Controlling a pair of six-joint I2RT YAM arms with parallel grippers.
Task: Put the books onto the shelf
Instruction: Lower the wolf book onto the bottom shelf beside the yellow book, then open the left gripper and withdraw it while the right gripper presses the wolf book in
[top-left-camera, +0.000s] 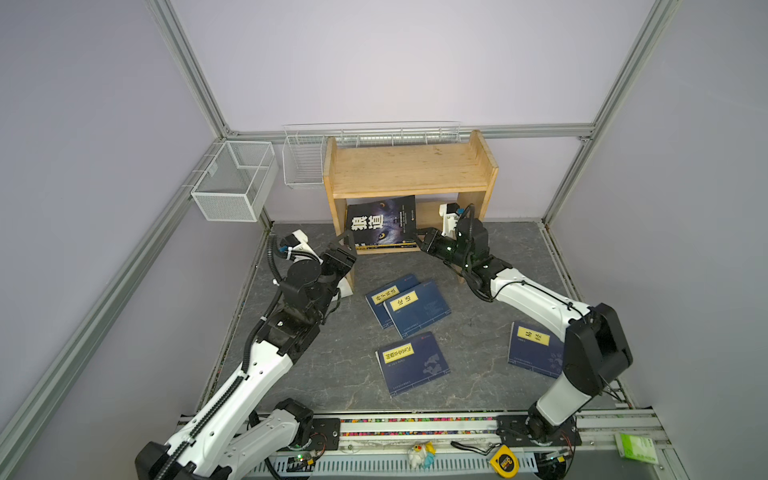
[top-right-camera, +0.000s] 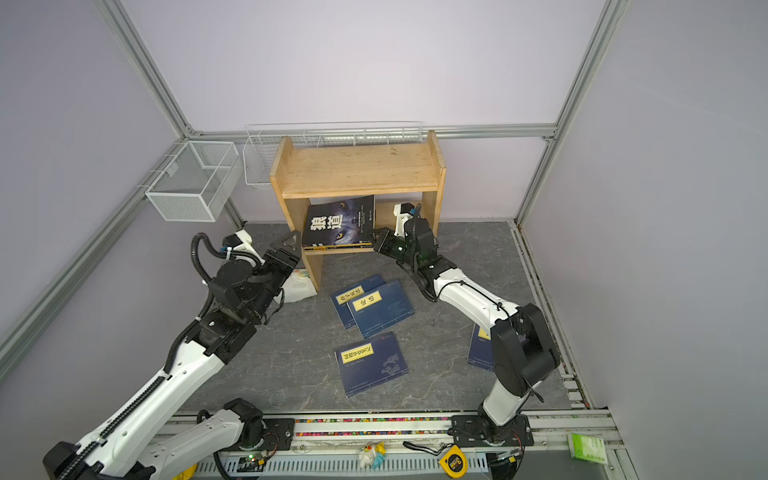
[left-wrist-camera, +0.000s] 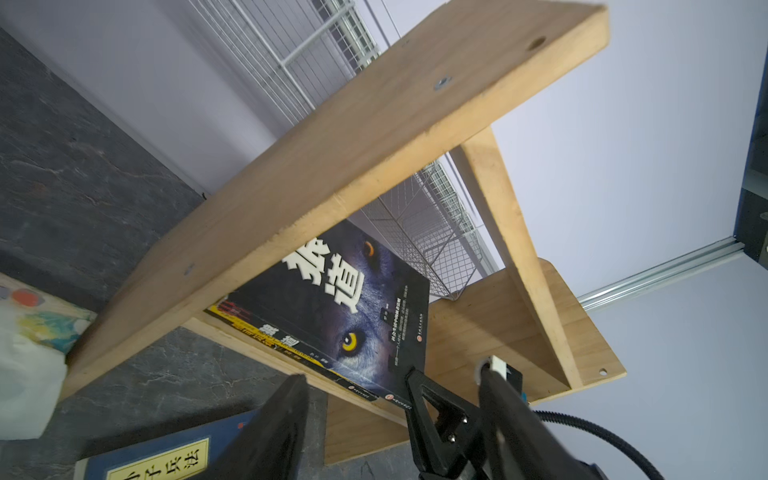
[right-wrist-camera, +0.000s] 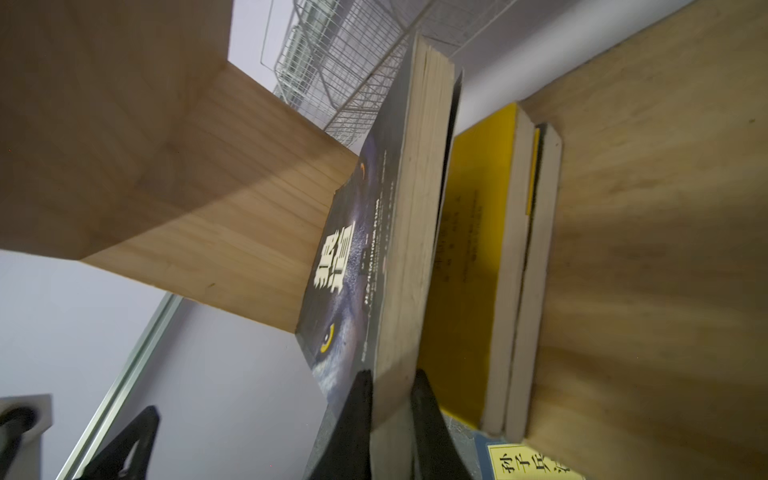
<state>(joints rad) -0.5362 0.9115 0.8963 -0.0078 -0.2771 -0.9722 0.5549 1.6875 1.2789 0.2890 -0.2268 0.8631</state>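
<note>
We see a grey table (top-left-camera: 332, 374) and pale purple walls (top-left-camera: 415, 62). Our right gripper (right-wrist-camera: 388, 390) pinches the black book (right-wrist-camera: 399, 208) at its corner, inside the wooden shelf (top-left-camera: 409, 166). Our left gripper (left-wrist-camera: 392, 376) is wide apart, just beside that book.

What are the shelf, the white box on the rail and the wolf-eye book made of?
Shelf: pale bare wood, grain showing, matte. White box: fine wire mesh, probably painted metal. Wolf-eye book: paper pages visible at the edge, smooth printed card cover, perhaps slightly glossy.
</note>
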